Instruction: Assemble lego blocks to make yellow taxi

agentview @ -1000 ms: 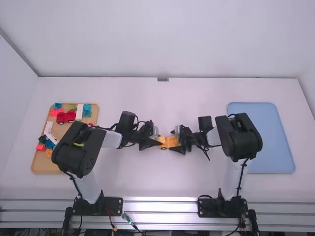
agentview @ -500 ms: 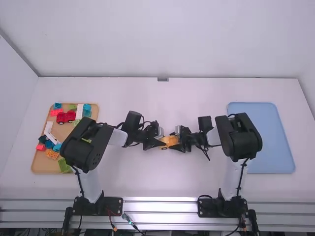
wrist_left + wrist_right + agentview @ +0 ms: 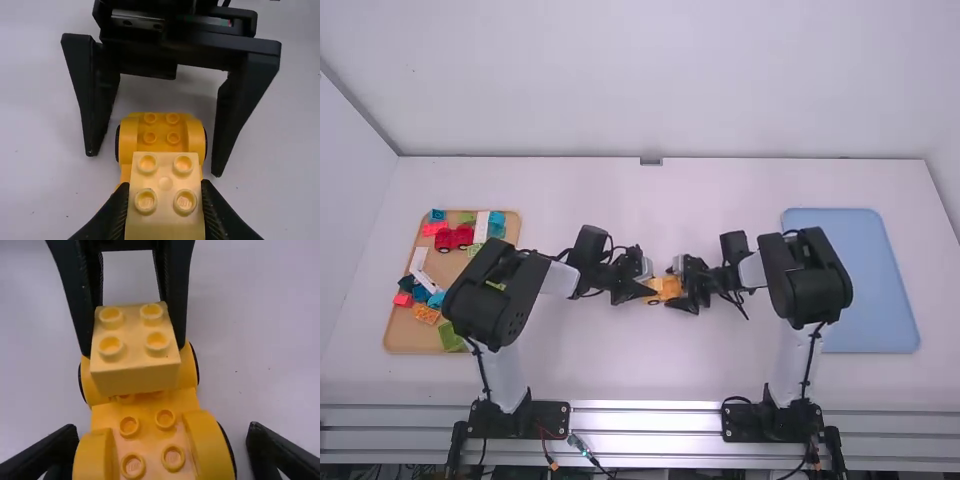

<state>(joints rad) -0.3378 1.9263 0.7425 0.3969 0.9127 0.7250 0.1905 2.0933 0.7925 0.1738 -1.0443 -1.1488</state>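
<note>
Well, off to the left of the left gripper [image 3: 651,291] lies a tan tray [image 3: 405,338] of coloured blocks, well apart from it. The left gripper is closed on the sides of a pale yellow block [image 3: 135,342], studs up, over the left end of the orange-yellow car base [image 3: 667,288].

The car base sits between the two grippers on the white counter [image 3: 640,360], its long axis running left to right from one gripper toward the other; which end is the nose, I cannot tell. The left wrist view brings out a gap on either side of its right end, while the right wrist view adds the studs along its middle and the block's side face. Whether the block is pressed home is hard to say; perhaps it rests on the studs.

The right gripper [image 3: 686,289] stands wide around the car base's right end. Well beyond it, to the right, lies a blue tray [image 3: 875,290].
</note>
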